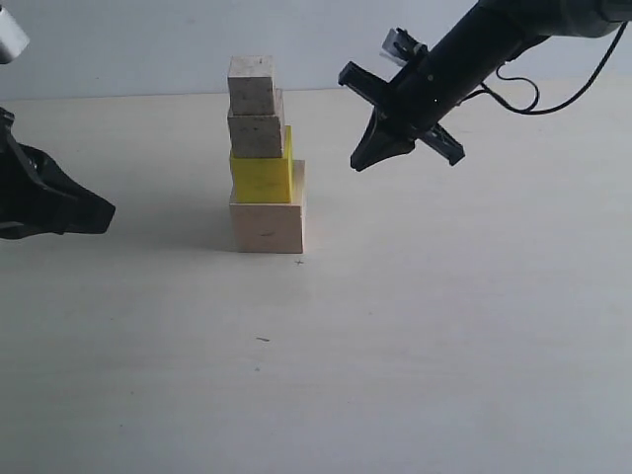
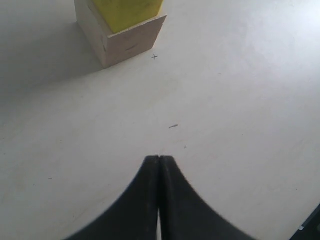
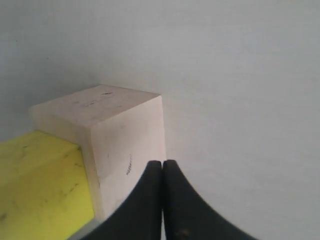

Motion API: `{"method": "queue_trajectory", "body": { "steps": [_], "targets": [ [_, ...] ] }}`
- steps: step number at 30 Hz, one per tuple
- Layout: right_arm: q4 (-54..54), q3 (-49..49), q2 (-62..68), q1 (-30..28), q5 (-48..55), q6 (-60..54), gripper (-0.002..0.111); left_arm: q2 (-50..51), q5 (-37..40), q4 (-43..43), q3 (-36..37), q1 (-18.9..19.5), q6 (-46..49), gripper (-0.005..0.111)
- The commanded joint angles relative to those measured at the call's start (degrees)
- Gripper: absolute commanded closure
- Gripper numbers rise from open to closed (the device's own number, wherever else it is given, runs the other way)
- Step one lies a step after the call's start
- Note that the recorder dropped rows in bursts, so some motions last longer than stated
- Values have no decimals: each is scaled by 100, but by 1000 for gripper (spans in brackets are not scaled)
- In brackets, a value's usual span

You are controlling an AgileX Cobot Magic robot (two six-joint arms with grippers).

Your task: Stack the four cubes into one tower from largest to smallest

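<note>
The tower (image 1: 265, 158) stood four cubes high. My right fingers (image 1: 365, 156), pressed together and empty, hung right of its upper cubes, nearer than my left fingers (image 1: 91, 212), also together.

A pale cream table (image 1: 444, 346) runs to a plain whitish wall (image 1: 148, 49) at the far side. The light is soft and even. A small dark scratch (image 1: 263, 340) marks the near tabletop.

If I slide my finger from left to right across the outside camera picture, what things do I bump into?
left gripper → tower of four cubes → right gripper
</note>
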Motion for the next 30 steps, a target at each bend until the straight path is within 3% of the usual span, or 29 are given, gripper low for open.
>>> {"method": "queue_trajectory", "body": {
  "steps": [1,30],
  "targets": [
    [486,18,123,3,55,-259,108,13,24,-10,14,-3,-29,107],
    [856,18,183,280,-515,-457,108,13,35,-10,14,-3,-50,107]
  ]
}}
